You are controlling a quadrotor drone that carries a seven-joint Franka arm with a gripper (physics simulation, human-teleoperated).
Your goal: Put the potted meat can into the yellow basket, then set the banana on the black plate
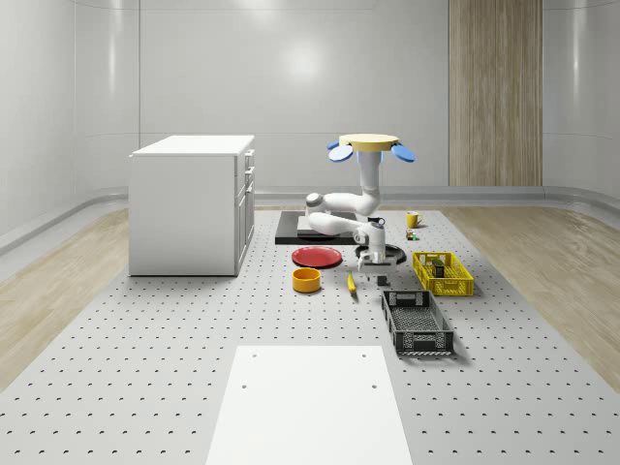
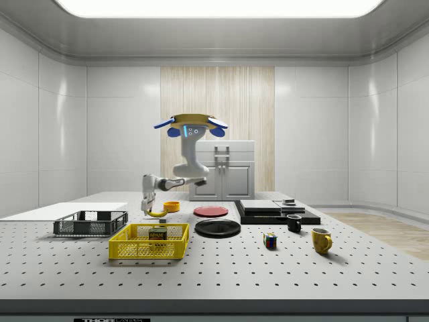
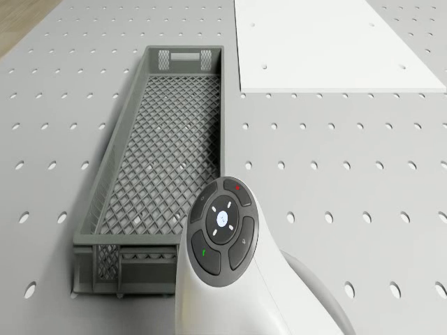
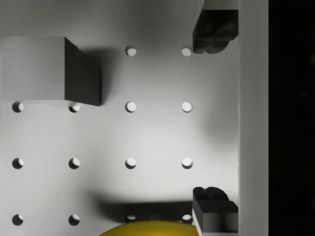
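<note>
The gripper (image 1: 366, 263) hung low over the perforated table (image 1: 174, 368), fingers pointing down and spread apart with nothing between them; in the wrist view one dark fingertip (image 4: 215, 30) and its partner stood well apart over bare table, with the yellow curve of the banana (image 4: 150, 228) at the frame's edge just beside the second fingertip. In the whole-scene view the banana (image 1: 352, 283) lay on the table just below and in front of the gripper, not gripped. From the side view the gripper (image 2: 147, 209) hung just beside the banana (image 2: 158, 212).

Near the gripper sat the black plate (image 2: 218, 228), and the red plate (image 1: 318, 257) lay to the gripper's other side, with the orange bowl (image 1: 307, 280) near that. The yellow basket (image 1: 443, 273) stood a little farther off, beside the black plate, and the can (image 2: 158, 233) stood upright inside it. The grey crate (image 1: 417, 322) lay near the basket; in the drone view the crate (image 3: 155, 160) lay beyond the arm's wrist (image 3: 222, 230).

The arm rose from the gripper to the drone (image 1: 370, 145), which hovered in the air above the black plate's side of the table. Farther off were a black slab (image 1: 291, 229), a yellow mug (image 1: 412, 220) and a white cabinet (image 1: 192, 203).
</note>
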